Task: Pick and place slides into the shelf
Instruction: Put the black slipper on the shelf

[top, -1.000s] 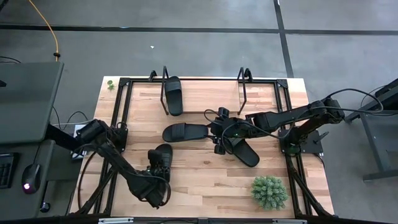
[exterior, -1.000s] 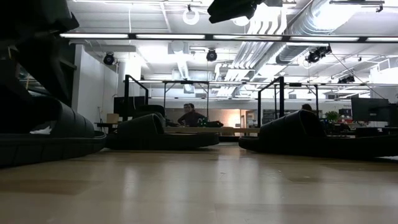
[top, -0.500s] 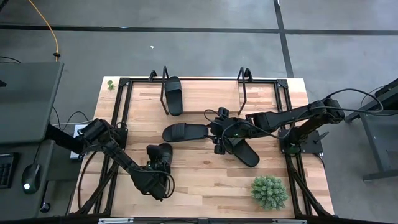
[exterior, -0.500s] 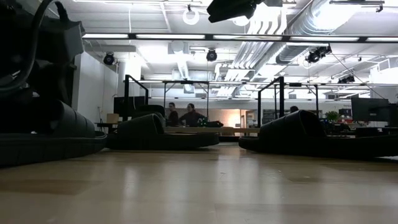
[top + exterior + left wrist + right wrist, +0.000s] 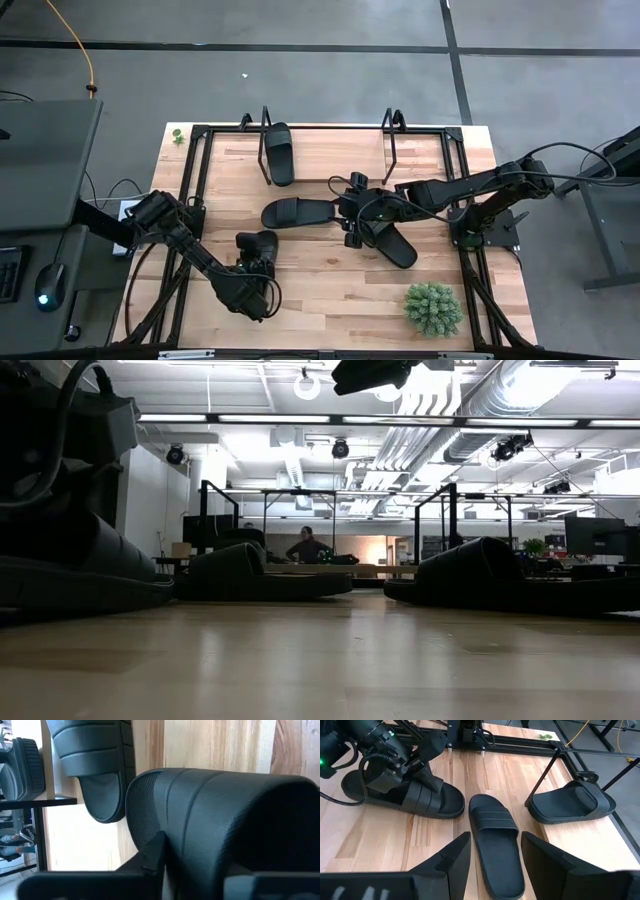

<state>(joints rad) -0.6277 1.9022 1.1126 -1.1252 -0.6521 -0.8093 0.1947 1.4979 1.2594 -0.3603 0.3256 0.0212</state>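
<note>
Down at the near right corner of the wooden tabletop (image 5: 330, 290) sits a spiky green potted plant (image 5: 433, 307), standing clear on bare boards. Up at the far left corner, a small green sprig (image 5: 177, 136) lies right by the edge. Off the table's left side there's a dark desk (image 5: 45, 160), and a computer mouse (image 5: 44, 297) with a little glowing light rests on it. A yellow cable (image 5: 84, 50) trails across the grey floor (image 5: 300, 80). Across the room, under the ceiling lights (image 5: 300, 418), a person (image 5: 308, 547) sits at a far bench.
</note>
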